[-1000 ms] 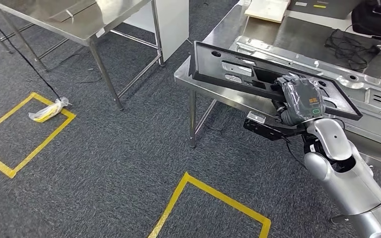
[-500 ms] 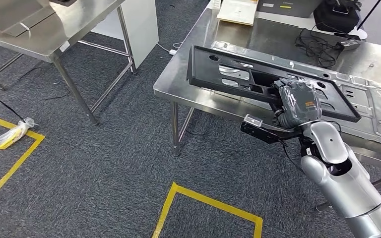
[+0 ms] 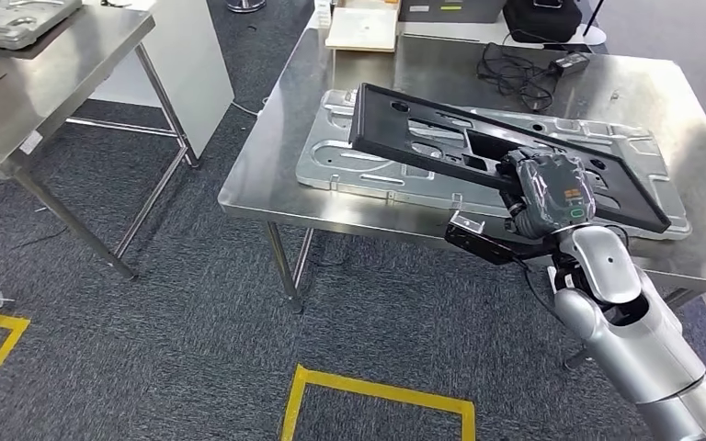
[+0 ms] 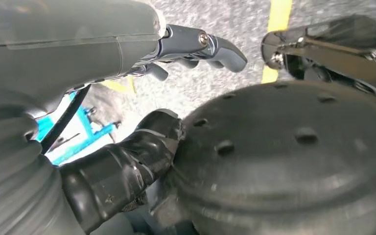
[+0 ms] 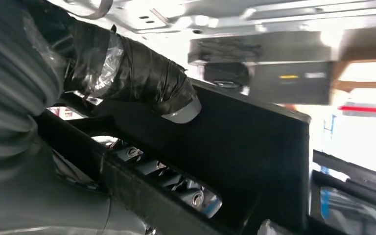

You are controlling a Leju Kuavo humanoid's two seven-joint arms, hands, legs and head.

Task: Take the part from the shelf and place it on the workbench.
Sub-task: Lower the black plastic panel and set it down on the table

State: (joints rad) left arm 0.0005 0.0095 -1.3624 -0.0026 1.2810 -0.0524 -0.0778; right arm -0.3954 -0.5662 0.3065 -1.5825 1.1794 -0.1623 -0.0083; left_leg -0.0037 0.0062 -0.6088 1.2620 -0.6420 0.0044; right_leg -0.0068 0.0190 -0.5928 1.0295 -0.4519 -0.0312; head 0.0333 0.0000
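My right hand (image 3: pixel 552 191) grips a long black plastic frame part (image 3: pixel 441 142) by its near edge, holding it tilted over the steel workbench (image 3: pixel 267 175). The frame hangs above a silver stamped metal panel (image 3: pixel 349 161) lying on the bench. In the right wrist view the taped thumb (image 5: pixel 142 78) presses on the black part (image 5: pixel 254 147) and the fingers wrap under its rail. In the left wrist view my left hand (image 4: pixel 176 54) hangs over grey carpet, its fingers apart with nothing in them.
A second steel table (image 3: pixel 46 73) stands at the left with a grey panel on it. At the back of the workbench lie a cardboard sheet (image 3: pixel 360 28), a black bag (image 3: pixel 542 18) and cables (image 3: pixel 515 64). Yellow floor tape (image 3: pixel 377 395) marks the carpet in front.
The camera has turned and moved nearer: the workbench now lies more centred in view, the left table has slid away. My right hand keeps its hold on the black frame.
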